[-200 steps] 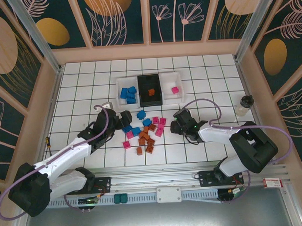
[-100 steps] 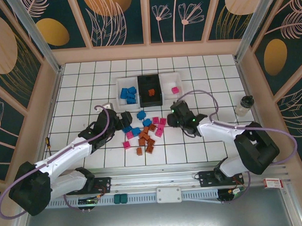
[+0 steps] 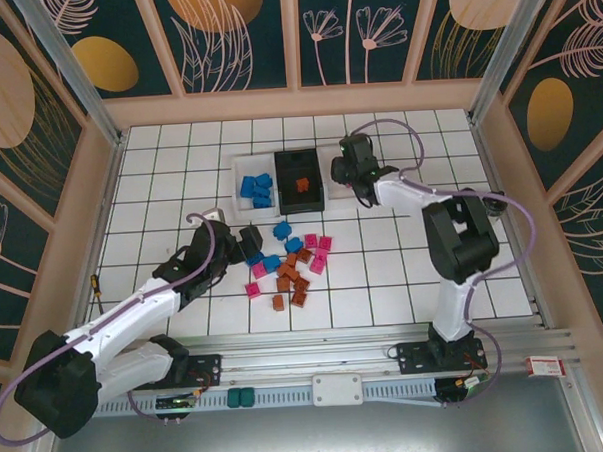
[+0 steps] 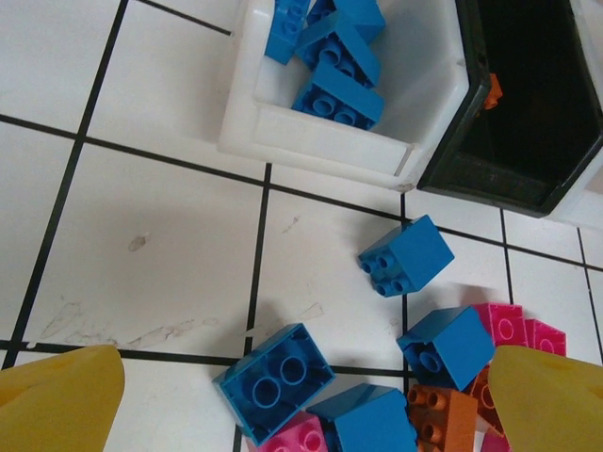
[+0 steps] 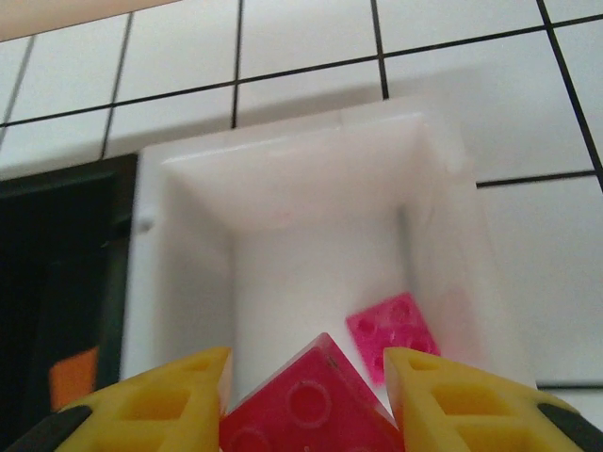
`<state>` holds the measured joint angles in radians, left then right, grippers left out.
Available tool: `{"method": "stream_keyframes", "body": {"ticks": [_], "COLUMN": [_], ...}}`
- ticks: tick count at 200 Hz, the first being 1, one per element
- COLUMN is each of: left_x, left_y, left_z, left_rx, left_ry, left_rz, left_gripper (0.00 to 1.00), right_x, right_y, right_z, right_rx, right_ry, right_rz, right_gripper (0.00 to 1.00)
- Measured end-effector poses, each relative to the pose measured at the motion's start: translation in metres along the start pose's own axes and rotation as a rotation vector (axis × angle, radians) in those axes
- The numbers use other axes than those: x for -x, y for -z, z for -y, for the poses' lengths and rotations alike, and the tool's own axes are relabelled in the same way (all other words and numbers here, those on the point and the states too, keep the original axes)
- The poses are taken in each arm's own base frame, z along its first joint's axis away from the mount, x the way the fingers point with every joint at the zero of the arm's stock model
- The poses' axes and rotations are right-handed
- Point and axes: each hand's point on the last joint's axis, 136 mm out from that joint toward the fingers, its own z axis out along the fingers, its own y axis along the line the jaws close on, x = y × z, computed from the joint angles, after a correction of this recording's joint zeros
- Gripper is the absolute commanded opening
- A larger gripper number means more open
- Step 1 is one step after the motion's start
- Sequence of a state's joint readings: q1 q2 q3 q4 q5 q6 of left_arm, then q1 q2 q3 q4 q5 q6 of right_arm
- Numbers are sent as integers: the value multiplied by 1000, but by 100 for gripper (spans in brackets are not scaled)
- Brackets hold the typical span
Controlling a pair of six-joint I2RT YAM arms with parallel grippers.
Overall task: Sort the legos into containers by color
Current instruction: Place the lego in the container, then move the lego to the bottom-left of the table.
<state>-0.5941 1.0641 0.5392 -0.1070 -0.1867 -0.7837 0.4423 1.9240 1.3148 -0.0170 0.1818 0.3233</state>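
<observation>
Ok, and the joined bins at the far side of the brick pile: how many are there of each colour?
White: 2, the left white bin and the right white bin
Black: 1, the black bin between them
Total: 3
</observation>
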Motion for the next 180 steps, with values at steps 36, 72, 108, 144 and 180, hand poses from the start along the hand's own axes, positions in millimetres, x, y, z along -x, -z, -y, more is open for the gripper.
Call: {"method": "stream_keyframes", "body": {"ticks": [36,72,108,144,180], "left_x": [-12,-18,-27,-52,-64], "left_y": [0,1,-1,-11,-26], "left_z": [-11,-14,-17,-32,-38], "left_rx": [18,23,21,64,102], "left_ry": [0,-1,5,-8,-30], "left_rz": [-29,-46,-75,-155,-205], "left_gripper": [99,96,80,79,78], "right_x": [18,33,14,-10,-48], "right_y": [-24,-16,31,89,102], "right_z": [-5,-16,-32,-62,-61], "right_rx": [3,32,84,199,233], "right_ry": [-6,-9,22,59,65], "right_rz": [-5,20,30,71,31], "right_gripper": [61,62,62,61,61]}}
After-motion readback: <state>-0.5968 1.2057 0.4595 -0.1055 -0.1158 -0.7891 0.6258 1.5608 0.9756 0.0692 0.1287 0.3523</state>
